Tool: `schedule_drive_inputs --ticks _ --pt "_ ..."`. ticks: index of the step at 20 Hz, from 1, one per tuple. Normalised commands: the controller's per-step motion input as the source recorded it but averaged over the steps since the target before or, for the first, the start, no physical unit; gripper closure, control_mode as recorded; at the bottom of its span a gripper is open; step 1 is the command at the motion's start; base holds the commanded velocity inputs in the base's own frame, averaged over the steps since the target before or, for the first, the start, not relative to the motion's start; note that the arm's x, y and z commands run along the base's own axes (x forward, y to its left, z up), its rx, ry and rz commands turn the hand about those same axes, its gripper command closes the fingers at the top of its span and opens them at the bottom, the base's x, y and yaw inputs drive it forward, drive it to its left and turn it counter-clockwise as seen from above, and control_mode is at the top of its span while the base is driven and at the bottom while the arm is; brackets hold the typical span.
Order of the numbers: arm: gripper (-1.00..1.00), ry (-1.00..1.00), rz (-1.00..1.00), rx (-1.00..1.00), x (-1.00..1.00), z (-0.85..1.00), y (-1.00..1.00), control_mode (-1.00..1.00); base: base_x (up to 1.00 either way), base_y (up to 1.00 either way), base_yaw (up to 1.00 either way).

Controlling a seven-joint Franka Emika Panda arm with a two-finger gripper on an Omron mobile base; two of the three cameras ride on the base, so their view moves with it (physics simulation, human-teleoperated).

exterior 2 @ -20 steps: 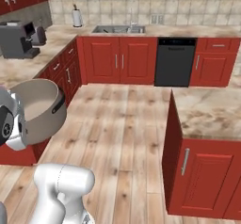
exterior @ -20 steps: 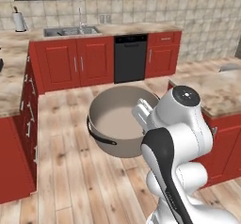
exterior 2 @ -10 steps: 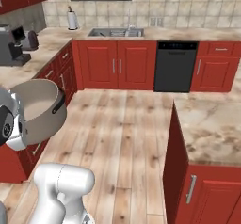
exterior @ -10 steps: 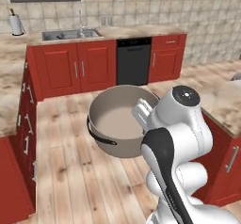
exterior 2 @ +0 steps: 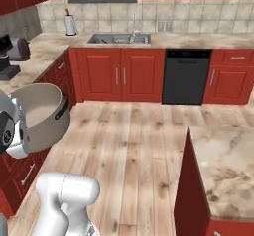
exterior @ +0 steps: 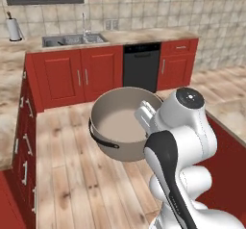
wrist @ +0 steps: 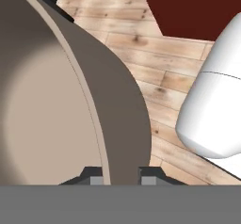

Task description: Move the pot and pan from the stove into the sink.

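The gripper (wrist: pixel 121 180) is clamped narrow on the rim wall of the pot (exterior: pixel 122 122), one fingertip inside the bowl and one outside, so the whole beige vessel hangs off to one side of the jaws, roughly level with its mouth facing up above the wooden floor (exterior 2: pixel 139 146). The sink (exterior: pixel 73 40) lies well ahead of the jaws, across the open floor, set in the far counter above red cabinets (exterior: pixel 81 76).

A pinch on one edge of a wide, deep pot looks like a weak hold: the weight sits far from the jaws, so a jolt from the base or a quick swing could make the pot pivot or slip out. The pot's bulk could also clip the counter edge on approach.

The fingertips are barely visible at the bottom of the hand view, and the arm covers the grip point in the left base view. The pot's far handle is cut off in the hand view
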Motion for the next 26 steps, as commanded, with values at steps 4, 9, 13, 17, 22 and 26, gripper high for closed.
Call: schedule_drive_inputs --ticks 4,9,13,17,22,26 --pt "1.00 0.00 0.00 0.00 0.00 0.00 0.00 1.00 0.76 0.31 -0.01" --pt "1.00 0.00 0.00 0.00 0.00 0.00 0.00 1.00 0.80 0.32 -0.02" --pt "1.00 0.00 0.00 0.00 0.00 0.00 0.00 1.00 0.81 0.33 -0.02" --pt "1.00 0.00 0.00 0.00 0.00 0.00 0.00 1.00 0.81 0.34 -0.02" --pt "1.00 0.00 0.00 0.00 0.00 0.00 0.00 1.00 0.83 0.35 -0.02" --pt "1.00 0.00 0.00 0.00 0.00 0.00 0.00 1.00 0.83 0.35 -0.02"
